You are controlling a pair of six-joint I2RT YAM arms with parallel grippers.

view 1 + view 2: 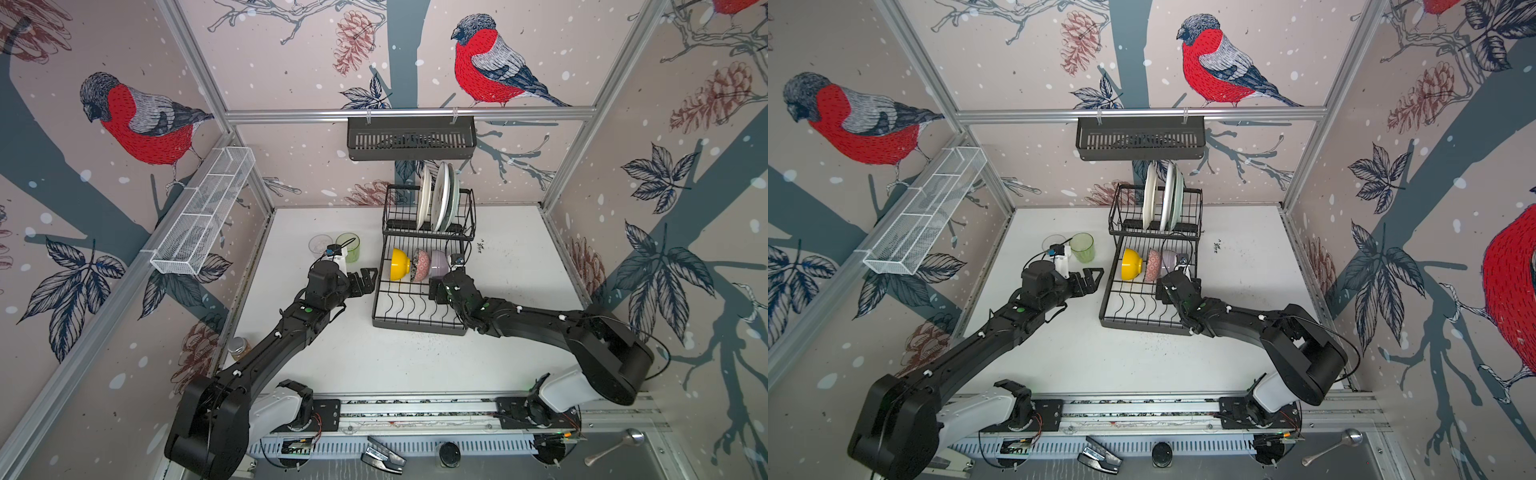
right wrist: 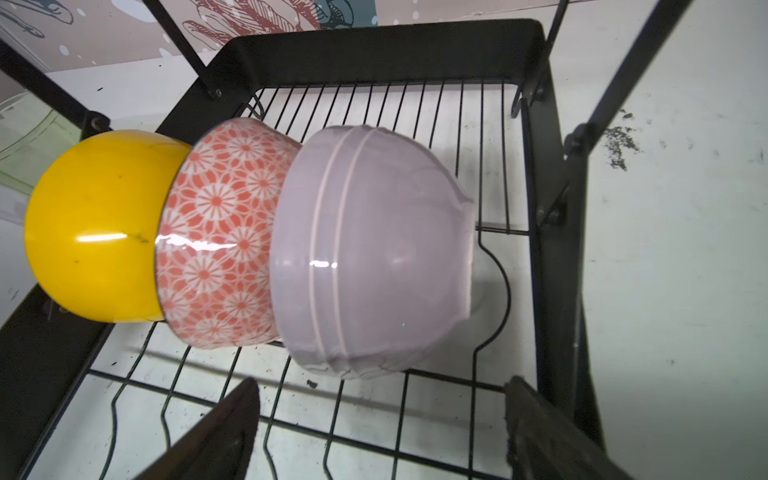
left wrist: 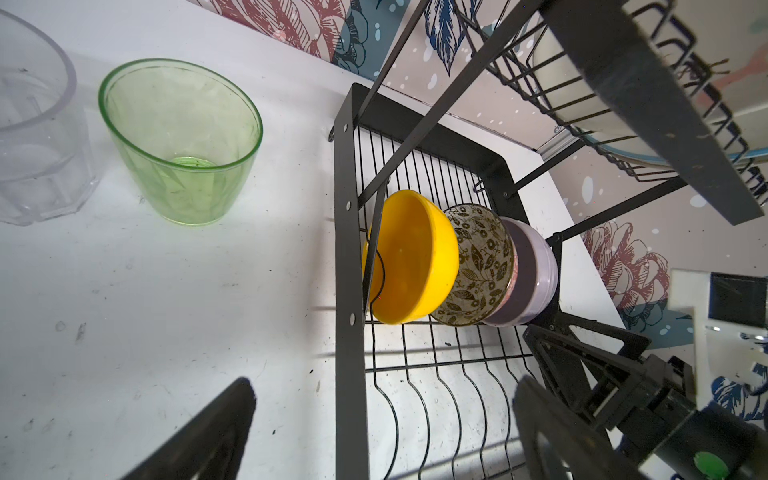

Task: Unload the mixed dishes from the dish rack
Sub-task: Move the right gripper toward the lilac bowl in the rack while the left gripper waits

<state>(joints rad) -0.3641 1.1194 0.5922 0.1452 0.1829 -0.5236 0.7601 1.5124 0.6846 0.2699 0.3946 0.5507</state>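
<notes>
The black wire dish rack point(image 1: 376, 299) stands mid-table. On its lower tray, yellow point(image 1: 400, 264), pink-patterned point(image 1: 420, 265) and lilac point(image 2: 374, 249) bowls lie nested on their sides. Cream plates point(image 1: 424, 195) and a mint plate point(image 1: 454, 199) stand in the raised basket. Clear point(image 1: 320, 244) and pale-green point(image 3: 183, 141) tumblers stand upright on the table left of the rack. My left gripper point(image 1: 368, 280) is open and empty, its fingers just left of the rack's left rim point(image 3: 349, 291), above the table. My right gripper point(image 2: 378, 386) is open over the tray, just short of the lilac bowl and apart from it.
A black slotted basket point(image 1: 411, 139) hangs on the back rail and a white mesh trough point(image 1: 203, 212) on the left rail. A small jar point(image 1: 239, 347) sits at the table's left edge. A spoon point(image 1: 615, 446) lies below the front rail.
</notes>
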